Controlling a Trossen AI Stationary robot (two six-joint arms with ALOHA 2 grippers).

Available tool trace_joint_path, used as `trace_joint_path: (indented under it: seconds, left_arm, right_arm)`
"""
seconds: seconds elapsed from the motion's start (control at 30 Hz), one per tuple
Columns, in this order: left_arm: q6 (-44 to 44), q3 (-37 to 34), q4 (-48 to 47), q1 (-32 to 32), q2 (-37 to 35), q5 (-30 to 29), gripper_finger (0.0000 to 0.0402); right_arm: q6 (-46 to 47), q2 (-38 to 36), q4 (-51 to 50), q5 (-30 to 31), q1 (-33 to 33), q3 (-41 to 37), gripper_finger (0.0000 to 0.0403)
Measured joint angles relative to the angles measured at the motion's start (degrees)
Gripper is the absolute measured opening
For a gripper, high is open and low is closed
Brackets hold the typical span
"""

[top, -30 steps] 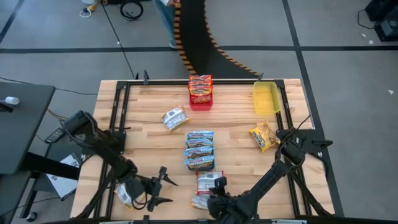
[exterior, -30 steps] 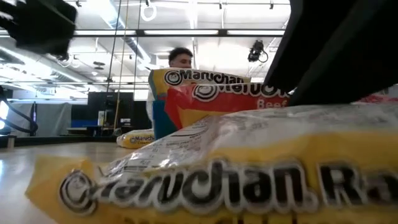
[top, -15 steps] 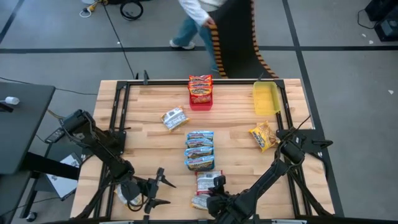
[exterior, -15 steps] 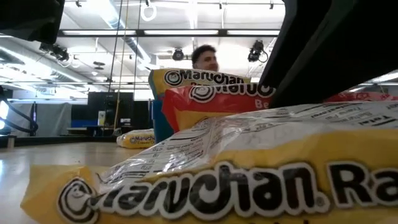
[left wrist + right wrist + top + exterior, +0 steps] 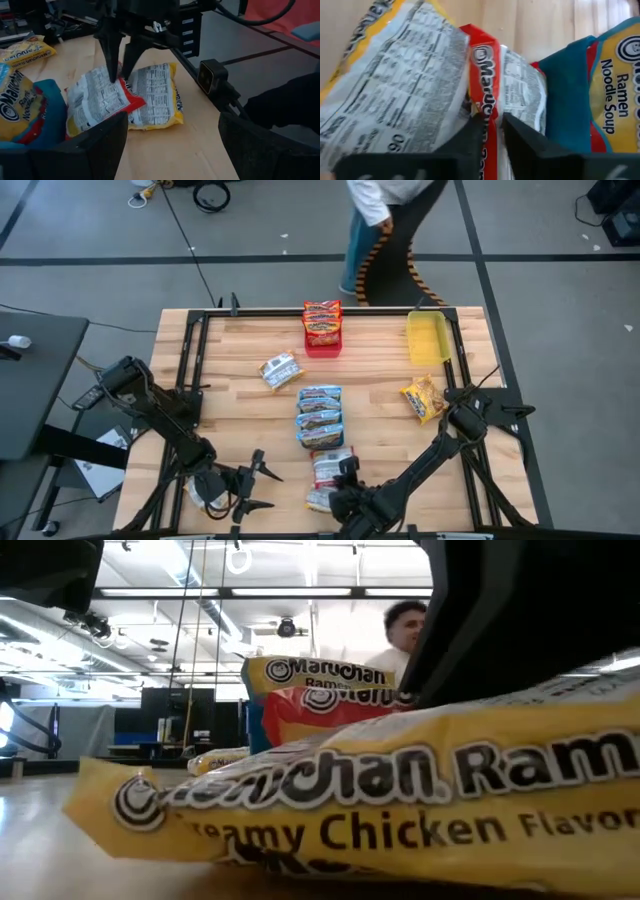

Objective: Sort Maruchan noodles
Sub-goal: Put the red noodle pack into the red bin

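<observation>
My right gripper [image 5: 343, 480] stands at the table's near edge, shut on a red-orange Maruchan packet [image 5: 330, 465] that lies back side up, overlapping a yellow packet [image 5: 320, 500]. The left wrist view shows my right gripper's fingers [image 5: 119, 60] coming down on the red packet [image 5: 100, 100] from above. My left gripper [image 5: 272, 490] waits open to the left of these packets, holding nothing. A blue tray [image 5: 320, 420] at mid-table holds several blue packets. A red tray [image 5: 322, 330] at the far edge holds red packets. The yellow tray [image 5: 428, 338] is bare. My right gripper pinches the red packet's edge [image 5: 487, 107] between its two fingers [image 5: 465, 145], pointing down from above. The packet's other end rests on the yellow packet [image 5: 155, 95] and the table.
Loose packets lie at the right [image 5: 423, 400], left of centre [image 5: 280, 370] and under my left arm [image 5: 205, 492]. In the low view the yellow packet [image 5: 380, 800] fills the picture. A person [image 5: 385, 205] walks behind the far edge. Bare wood lies left and right of the blue tray.
My right gripper has moved slightly toward the far edge and the left with the red packet. The yellow packet beneath it has shifted a little, so more of its printed front now shows to the low camera. The person behind the table has walked to the right.
</observation>
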Motion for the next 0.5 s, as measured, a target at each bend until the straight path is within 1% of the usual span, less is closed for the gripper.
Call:
trace_joint_path:
  seconds: [0.1, 0.13, 0.23, 0.33, 0.4, 0.5]
  left_arm:
    - [0.0, 0.0, -0.01, 0.02, 0.0, -0.01, 0.0314]
    - [0.0, 0.0, -0.01, 0.02, 0.0, -0.01, 0.0314]
    - [0.0, 0.0, -0.02, 0.02, 0.0, -0.01, 0.0314]
    - [-0.01, 0.0, -0.01, 0.02, 0.0, 0.0, 0.0314]
    - [-0.88, 0.0, -0.02, 0.02, 0.0, 0.01, 0.0314]
    - [-3.46, 0.0, -1.14, 0.02, -0.53, -0.03, 0.0314]
  right_arm:
    - [-0.02, -0.05, -0.44, -1.73, -0.43, 0.84, 0.0023]
    - [-0.08, 0.05, -1.23, -2.8, -0.49, 1.67, 0.0013]
    - [-0.14, 0.44, -5.03, -5.98, -0.91, 5.93, 0.0012]
    - [-1.72, 0.51, -11.67, -8.35, -1.65, 12.56, 0.0006]
    - [-3.06, 0.42, -16.3, -8.49, -2.53, 17.26, 0.0006]
    - [-7.01, 0.42, -22.91, -5.62, -4.67, 23.8, 0.0005]
